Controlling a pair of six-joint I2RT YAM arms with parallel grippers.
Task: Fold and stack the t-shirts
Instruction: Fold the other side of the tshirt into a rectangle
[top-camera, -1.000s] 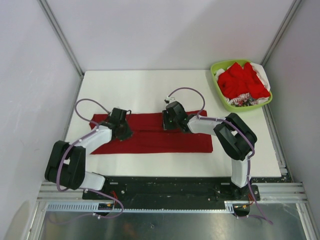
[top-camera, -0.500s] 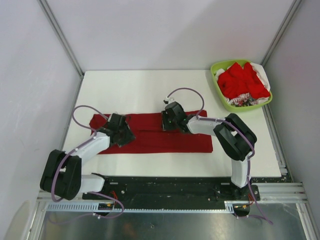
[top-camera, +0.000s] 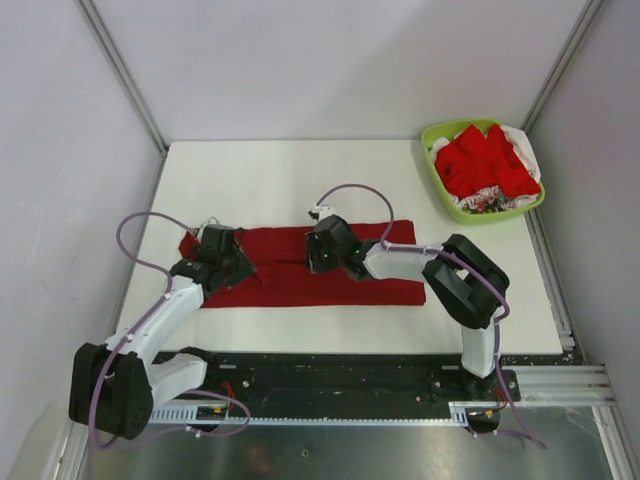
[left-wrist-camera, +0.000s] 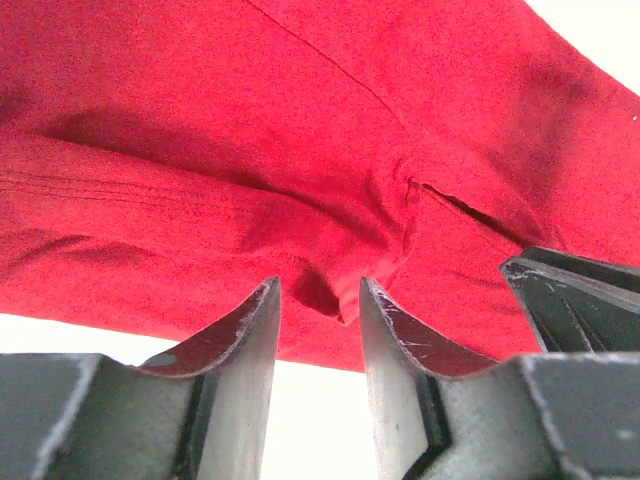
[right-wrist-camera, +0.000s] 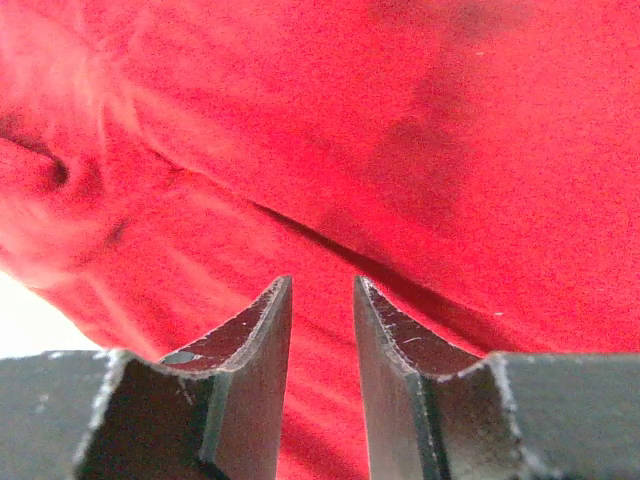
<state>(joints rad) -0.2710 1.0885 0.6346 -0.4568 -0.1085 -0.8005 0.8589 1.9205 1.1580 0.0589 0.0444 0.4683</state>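
A dark crimson t-shirt (top-camera: 300, 287) lies on the white table (top-camera: 290, 180), folded into a long strip running left to right. My left gripper (top-camera: 216, 256) is over the strip's left end. In the left wrist view its jaws (left-wrist-camera: 318, 285) stand slightly apart and empty at the cloth's (left-wrist-camera: 250, 120) near edge, by a small raised fold. My right gripper (top-camera: 324, 250) is over the middle of the strip. In the right wrist view its jaws (right-wrist-camera: 322, 282) stand apart with flat cloth (right-wrist-camera: 450, 130) under them and nothing gripped.
A lime-green basket (top-camera: 432, 135) stands at the table's back right corner, holding brighter red shirts (top-camera: 485, 160) and some white and patterned fabric (top-camera: 522, 142). Grey walls with metal posts close in the table on three sides.
My left arm has swung left, its gripper shifting toward the shirt's left end. My right gripper has slid left along the strip toward its middle. The shirt lies much as before.
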